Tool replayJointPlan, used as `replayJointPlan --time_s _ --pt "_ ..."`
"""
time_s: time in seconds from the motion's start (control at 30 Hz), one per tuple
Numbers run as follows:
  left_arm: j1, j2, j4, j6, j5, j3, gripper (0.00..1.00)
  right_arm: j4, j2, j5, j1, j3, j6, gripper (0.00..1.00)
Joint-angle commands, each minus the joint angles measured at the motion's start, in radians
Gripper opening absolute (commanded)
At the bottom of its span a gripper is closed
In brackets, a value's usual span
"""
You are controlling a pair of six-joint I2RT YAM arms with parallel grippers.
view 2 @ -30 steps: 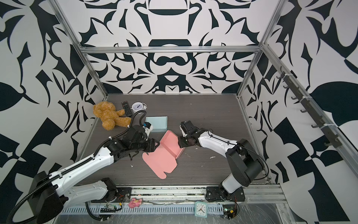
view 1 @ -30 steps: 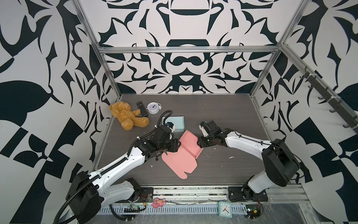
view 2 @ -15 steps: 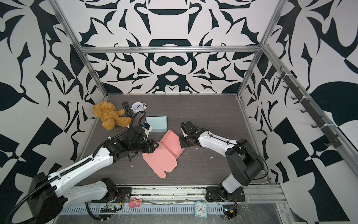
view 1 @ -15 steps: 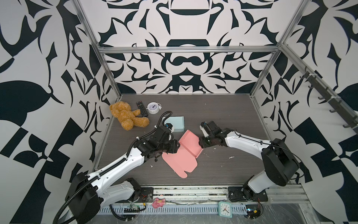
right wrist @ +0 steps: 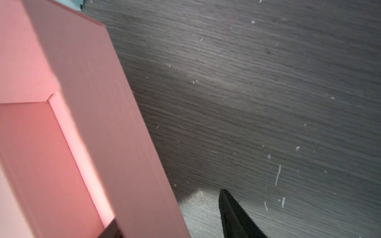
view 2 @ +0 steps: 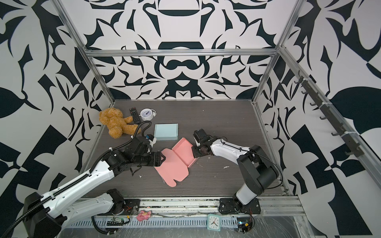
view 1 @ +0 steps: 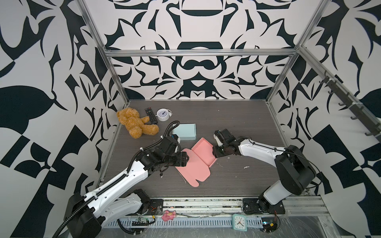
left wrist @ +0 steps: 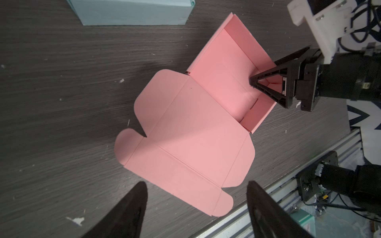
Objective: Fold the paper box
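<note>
Near the middle of the dark wood-grain table [view 1: 237, 123] lies the pink paper box [view 1: 193, 164], half made up; its tray end, with walls already raised, points toward the back right, and its flat lid panel with rounded flaps lies spread on the table toward the front edge. Both top views show it between the two arms [view 2: 173, 164].

At the lid's left edge sits the left gripper [view 1: 187, 159]; in the left wrist view its two dark fingers [left wrist: 132, 208] stand wide apart with nothing between them, and the lid's end flap [left wrist: 218, 204] lies just beyond their tips.

On the tray's right side the right gripper [view 1: 215, 152] meets the box at the side wall; the left wrist view shows one finger reaching over into the tray. In the right wrist view the pink wall [right wrist: 99, 107] runs between the fingers, and the outer finger [right wrist: 233, 212] stands clear of it, with a strip of bare table showing between them. So the fingers are apart, one on each side of the wall, not clamped on it.

Behind the pink box, just beside the left arm's wrist, rests a closed pale blue box [view 1: 184, 131]; farther back left are a teddy bear [view 1: 134, 123], a remote [view 1: 150, 115] and a small round clock [view 1: 162, 114] — all well apart from the work.
</note>
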Motion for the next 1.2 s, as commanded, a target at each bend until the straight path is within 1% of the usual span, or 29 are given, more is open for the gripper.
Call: replayJointPlan --time_s 0.0,0.07,0.2,0.47,0.63,0.8,0.9,0.93,1.07,1.17 --pt "0.007 -0.036 -0.089 -0.08 -0.026 -0.017 0.81 0.021 -0.001 0.005 -0.006 -0.013 -0.001 0.61" --pt "0.008 -0.057 -0.109 -0.117 -0.041 -0.034 0.82 0.029 0.002 0.003 -0.006 -0.018 0.002 0.61" --pt "0.008 -0.091 -0.074 -0.166 -0.018 -0.089 0.82 0.039 0.008 -0.002 -0.007 -0.025 0.002 0.61" --pt "0.017 -0.105 0.085 -0.275 0.042 -0.197 0.82 0.053 0.01 -0.005 -0.008 -0.046 0.004 0.61" --pt "0.017 -0.088 0.204 -0.341 0.071 -0.255 0.81 0.066 0.003 -0.015 -0.01 -0.062 0.016 0.61" --pt "0.017 -0.031 0.295 -0.357 0.111 -0.269 0.81 0.072 -0.001 -0.023 -0.009 -0.073 0.02 0.61" --pt "0.017 0.0 0.344 -0.364 0.122 -0.274 0.76 0.06 -0.002 -0.029 -0.009 -0.074 0.015 0.61" --pt "0.017 0.008 0.356 -0.369 0.124 -0.273 0.73 0.057 -0.004 -0.029 -0.009 -0.075 0.016 0.61" --pt "0.017 0.035 0.372 -0.374 0.121 -0.268 0.54 0.06 -0.019 -0.034 -0.008 -0.084 0.017 0.61" --pt "0.017 0.044 0.384 -0.387 0.119 -0.269 0.44 0.061 -0.025 -0.038 -0.009 -0.085 0.018 0.61"
